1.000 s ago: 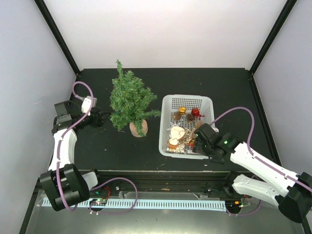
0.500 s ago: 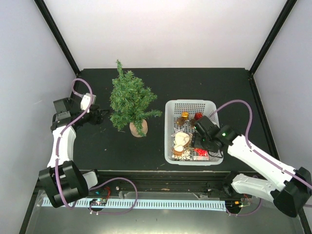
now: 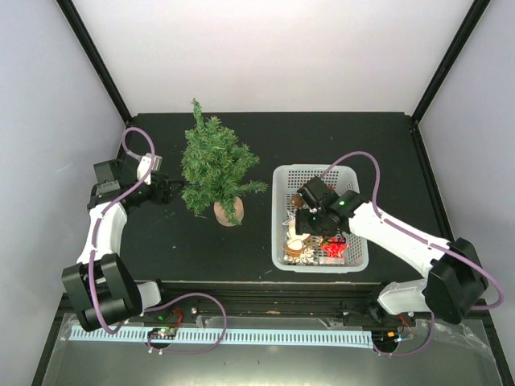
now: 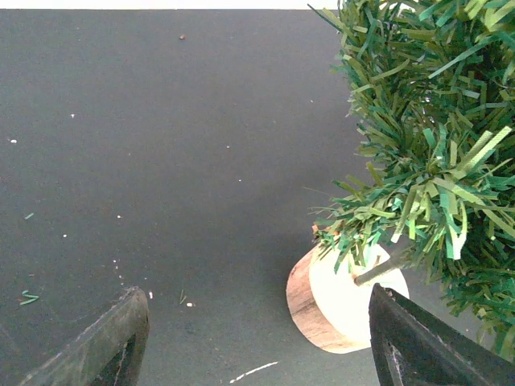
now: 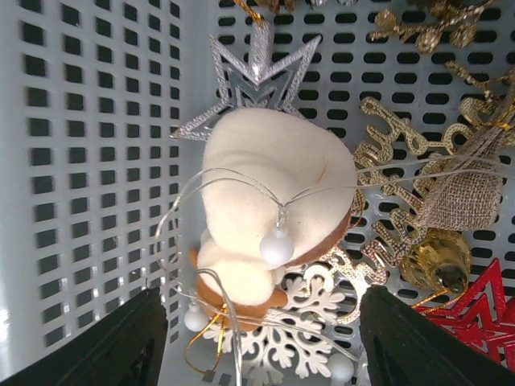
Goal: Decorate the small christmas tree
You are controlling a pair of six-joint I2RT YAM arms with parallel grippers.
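Currently our right gripper [image 5: 261,342] gapes empty over a cream ornament [image 5: 273,173] in the basket [image 5: 80,161]. Our left gripper [image 4: 261,346], also open, faces the small christmas tree [image 4: 418,137].

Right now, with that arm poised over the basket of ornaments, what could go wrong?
1. The right tool hangs open over the cream ornament, which has a thin beaded wire draped across it. Closing there could snag the wire and drag the snowflake or silver star along.
2. The small christmas tree stands on a small wooden base with the open left tool close beside it. A nudge might tip it.
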